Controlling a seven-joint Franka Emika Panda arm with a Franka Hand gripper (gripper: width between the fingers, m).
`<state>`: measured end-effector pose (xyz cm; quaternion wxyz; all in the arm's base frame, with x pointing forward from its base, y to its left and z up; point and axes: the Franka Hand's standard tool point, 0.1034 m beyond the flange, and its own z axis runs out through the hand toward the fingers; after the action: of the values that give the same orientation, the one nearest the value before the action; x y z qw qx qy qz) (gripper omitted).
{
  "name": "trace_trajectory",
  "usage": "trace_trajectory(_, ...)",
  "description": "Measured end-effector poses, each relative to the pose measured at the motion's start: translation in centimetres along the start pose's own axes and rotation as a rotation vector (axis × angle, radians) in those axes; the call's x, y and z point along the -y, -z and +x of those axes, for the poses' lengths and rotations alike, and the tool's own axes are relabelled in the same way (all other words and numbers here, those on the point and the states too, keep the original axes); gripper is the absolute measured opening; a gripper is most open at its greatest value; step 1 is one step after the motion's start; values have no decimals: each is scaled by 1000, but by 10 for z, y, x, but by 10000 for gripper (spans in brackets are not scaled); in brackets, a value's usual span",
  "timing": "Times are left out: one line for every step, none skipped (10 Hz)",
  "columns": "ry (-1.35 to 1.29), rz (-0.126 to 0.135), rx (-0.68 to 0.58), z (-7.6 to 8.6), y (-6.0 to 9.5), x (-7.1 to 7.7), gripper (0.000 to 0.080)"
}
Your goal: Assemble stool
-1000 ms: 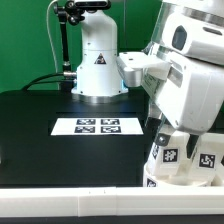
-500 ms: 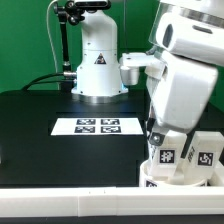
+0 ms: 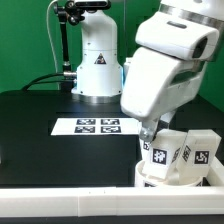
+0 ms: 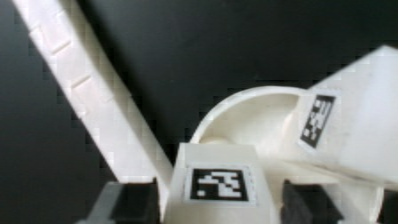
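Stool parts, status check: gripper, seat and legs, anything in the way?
Gripper low over the seat, jaws gripping a tagged leg. Second leg standing on the seat. Marker board clear of the work; rail close by.

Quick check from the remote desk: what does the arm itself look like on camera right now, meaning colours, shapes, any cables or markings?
The arm is glossy white with rounded, bulky shells and grey-shadowed seams. Its base is a white dome with a small dark triangle mark, topped by a black fitting with black cables running down beside it. The claw shows dark fingers in the wrist view; no markings are visible on them.
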<state>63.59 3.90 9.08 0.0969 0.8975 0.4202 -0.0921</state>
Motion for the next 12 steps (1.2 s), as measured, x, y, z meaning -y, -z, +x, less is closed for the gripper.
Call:
trace_trajectory(-116,7,6,0,0,3,331)
trace_trajectory(-217,9,7,2,1,5,331)
trace_trajectory(-361,21,21,3,2,9,331)
trace_trajectory(-490,43,45,2,2,11,331)
trace_trajectory(-568,43,46,3,3,11,331)
trace_trajectory(-645,42,48,3,3,11,331)
trace_trajectory(-704,41,49,4,3,11,331)
trace_trajectory(-786,40,50,4,3,11,331)
trace_trajectory(-831,40,50,4,3,12,331)
trace_trajectory(-943,51,45,5,4,12,331)
trace_trajectory(-1125,106,14,3,0,10,332)
trace_trajectory(-1257,137,-15,1,-1,8,333)
